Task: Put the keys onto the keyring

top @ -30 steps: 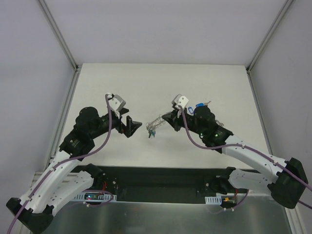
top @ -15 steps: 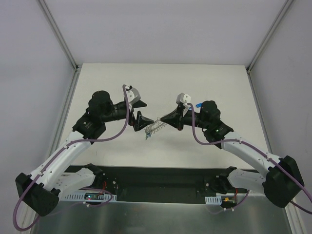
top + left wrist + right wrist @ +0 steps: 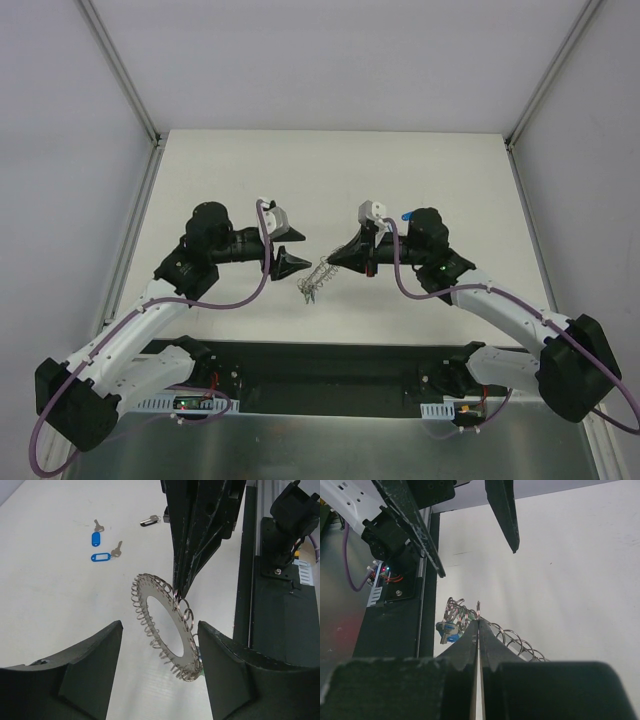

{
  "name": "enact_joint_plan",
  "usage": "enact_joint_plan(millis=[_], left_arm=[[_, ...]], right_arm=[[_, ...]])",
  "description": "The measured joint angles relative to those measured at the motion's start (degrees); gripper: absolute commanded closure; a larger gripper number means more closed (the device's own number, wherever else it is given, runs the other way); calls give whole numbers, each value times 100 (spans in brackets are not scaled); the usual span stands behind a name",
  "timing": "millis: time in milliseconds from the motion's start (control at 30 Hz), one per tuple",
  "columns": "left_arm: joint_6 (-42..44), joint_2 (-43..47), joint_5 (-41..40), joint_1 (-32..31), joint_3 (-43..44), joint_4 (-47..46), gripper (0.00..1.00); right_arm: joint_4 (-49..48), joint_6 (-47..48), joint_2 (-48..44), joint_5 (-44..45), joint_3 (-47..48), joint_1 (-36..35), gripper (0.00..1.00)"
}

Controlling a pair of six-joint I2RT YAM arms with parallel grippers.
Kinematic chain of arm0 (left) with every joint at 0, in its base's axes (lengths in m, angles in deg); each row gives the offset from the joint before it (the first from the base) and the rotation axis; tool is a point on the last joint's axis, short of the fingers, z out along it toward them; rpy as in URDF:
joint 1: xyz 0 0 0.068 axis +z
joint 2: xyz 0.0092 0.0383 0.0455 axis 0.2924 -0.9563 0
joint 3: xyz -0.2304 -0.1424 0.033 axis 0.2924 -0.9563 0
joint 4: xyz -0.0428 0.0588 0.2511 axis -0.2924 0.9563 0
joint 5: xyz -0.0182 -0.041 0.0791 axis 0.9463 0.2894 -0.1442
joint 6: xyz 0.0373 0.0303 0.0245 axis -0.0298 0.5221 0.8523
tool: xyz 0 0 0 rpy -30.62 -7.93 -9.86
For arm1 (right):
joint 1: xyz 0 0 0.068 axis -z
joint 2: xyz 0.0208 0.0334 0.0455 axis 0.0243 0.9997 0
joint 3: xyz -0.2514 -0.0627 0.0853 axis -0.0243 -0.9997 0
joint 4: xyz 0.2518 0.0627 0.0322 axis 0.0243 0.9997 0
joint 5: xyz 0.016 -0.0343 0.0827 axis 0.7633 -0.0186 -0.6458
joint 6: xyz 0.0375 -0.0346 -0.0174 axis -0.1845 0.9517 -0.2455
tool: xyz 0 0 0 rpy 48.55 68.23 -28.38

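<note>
My right gripper is shut on the rim of the keyring, a grey metal loop edged with wire rings, and holds it above the table. In the right wrist view the closed tips pinch the keyring, and a blue-tagged key hangs from it. My left gripper is open and empty, facing the ring. In the left wrist view the keyring hangs between its spread fingers. Two blue-tagged keys and a black-headed key lie on the table.
The loose keys lie at the right of the white table, one blue tag showing by the right arm. A black rail runs along the near edge. Grey walls enclose the table.
My left arm has swung in toward the middle, and its open gripper now faces the keyring. My right gripper has lowered the ring slightly toward the near edge.
</note>
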Motion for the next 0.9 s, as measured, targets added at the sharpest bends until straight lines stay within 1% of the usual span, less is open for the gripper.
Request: enact_joint_plan(millis=[33, 267, 467, 533, 667, 700, 733, 800, 900], left_arm=[[-7, 0, -2, 0, -7, -52, 46], [-120, -243, 170, -122, -17, -367, 65], [-177, -531, 354, -273, -17, -393, 71], [-179, -546, 422, -291, -17, -396, 76], [-223, -557, 455, -348, -17, -417, 88], [-229, -570, 466, -354, -17, -420, 94], [-243, -590, 476, -385, -17, -424, 96], [-280, -632, 498, -389, -17, -428, 100], [-293, -651, 505, -389, -17, -417, 100]], right_arm=[[0, 4, 9, -28, 0, -15, 99], [-17, 11, 13, -153, 4, -142, 99], [-15, 39, 13, -149, 61, -184, 99], [-15, 59, 13, -149, 79, -192, 99], [-11, 111, 13, -129, 98, -221, 99], [-4, 122, 13, -118, 98, -227, 99], [4, 136, 13, -107, 98, -229, 99], [48, 155, 13, -103, 98, -234, 99], [107, 203, 13, -57, 101, -238, 99]])
